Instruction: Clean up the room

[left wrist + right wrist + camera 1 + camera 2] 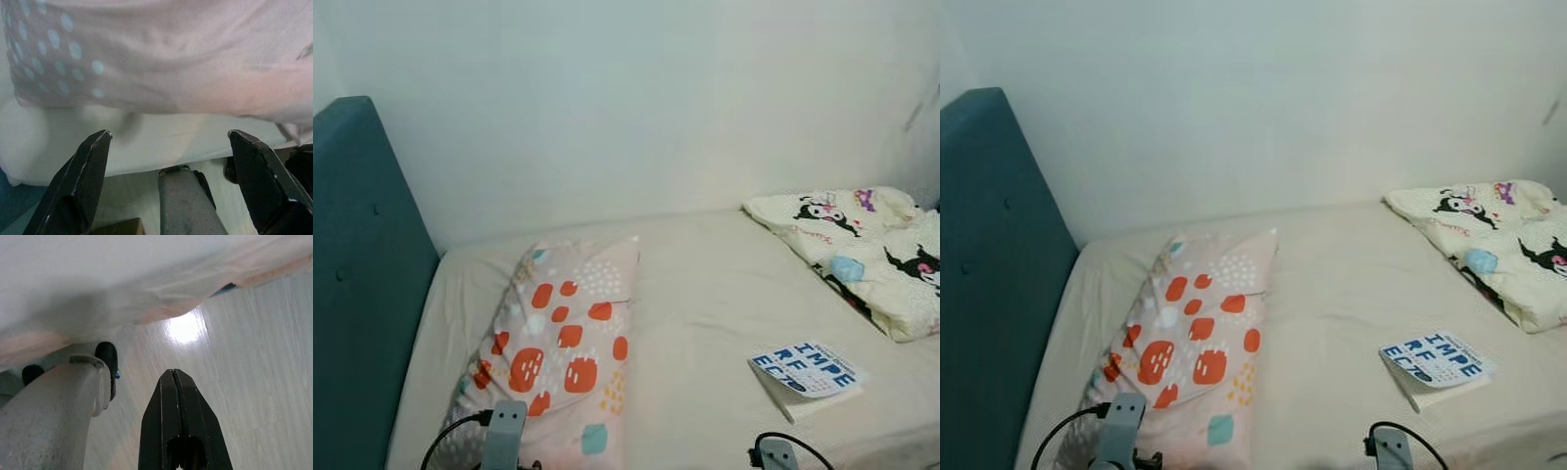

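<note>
A pink pillow (563,352) with orange, white and teal blotches lies lengthwise on the left half of the bed (705,284), near the teal headboard (362,294). A book (806,372) with blue letters on a white cover rests near the bed's front right edge. My left gripper (169,133) is open just in front of the pillow's dotted end (161,54), holding nothing. My right gripper (174,373) is shut and empty, pointing down at the pale wood floor (254,362) beside the bed. The silver wrists of my left arm (504,431) and right arm (775,453) show at the bottom edge.
A cream blanket (867,245) with cartoon prints is bunched at the bed's far right. A white wall runs behind the bed. My own grey leg (54,416) stands close to the bed side.
</note>
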`<state>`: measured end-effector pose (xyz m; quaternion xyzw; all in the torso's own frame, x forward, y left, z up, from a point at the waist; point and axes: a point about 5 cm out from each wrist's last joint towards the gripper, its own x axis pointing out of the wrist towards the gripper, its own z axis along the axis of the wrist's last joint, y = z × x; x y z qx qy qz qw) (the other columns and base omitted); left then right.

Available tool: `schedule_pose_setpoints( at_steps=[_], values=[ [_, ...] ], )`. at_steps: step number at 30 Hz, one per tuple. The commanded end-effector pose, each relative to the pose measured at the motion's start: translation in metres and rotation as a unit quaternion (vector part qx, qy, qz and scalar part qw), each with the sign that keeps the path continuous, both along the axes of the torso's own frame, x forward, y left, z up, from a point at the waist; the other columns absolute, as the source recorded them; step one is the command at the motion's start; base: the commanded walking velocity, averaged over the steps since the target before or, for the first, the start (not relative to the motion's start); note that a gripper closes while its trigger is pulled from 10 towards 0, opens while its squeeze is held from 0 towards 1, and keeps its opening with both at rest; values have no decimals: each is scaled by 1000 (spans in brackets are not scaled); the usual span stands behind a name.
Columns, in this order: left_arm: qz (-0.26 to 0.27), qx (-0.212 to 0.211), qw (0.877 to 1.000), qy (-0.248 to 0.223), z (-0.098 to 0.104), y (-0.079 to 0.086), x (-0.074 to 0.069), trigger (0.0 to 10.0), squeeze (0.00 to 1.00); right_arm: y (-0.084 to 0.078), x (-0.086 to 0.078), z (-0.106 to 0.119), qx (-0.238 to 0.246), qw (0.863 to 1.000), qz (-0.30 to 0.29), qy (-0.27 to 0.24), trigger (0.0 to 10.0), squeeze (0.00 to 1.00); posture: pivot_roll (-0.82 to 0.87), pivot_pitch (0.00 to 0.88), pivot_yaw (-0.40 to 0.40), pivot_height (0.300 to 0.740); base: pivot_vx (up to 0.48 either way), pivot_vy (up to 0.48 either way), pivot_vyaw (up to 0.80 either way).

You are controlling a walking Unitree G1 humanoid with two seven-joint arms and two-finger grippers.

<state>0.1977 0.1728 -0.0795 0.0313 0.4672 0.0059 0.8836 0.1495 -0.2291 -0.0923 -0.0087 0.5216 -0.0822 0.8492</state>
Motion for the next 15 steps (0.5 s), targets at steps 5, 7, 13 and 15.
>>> schedule_pose_setpoints(
  at_steps=[5, 7, 13, 15],
  values=[
    [2, 14, 1000, 10, -1, 7, -4, 10000, 0, -1, 0, 1, 14, 1000, 11, -12, 10000, 0, 42, 10, -34, 722, 0, 0, 320],
    [2, 15, 1000, 11, -2, 8, -4, 10000, 0, 0, 0, 0, 13, 1000, 18, -9, 10000, 0, 42, 11, -33, 722, 0, 0, 800],
    [1, 17, 1000, 13, -2, 8, -5, 10000, 0, 2, -1, 0, 14, 1000, 20, -7, 10000, 0, 41, 12, -32, 722, 0, 0, 800],
    [1, 17, 1000, 13, -2, 7, -5, 10000, 0, 3, -1, -1, 16, 1000, 16, -7, 10000, 0, 40, 12, -32, 722, 0, 0, 800]
  ],
)
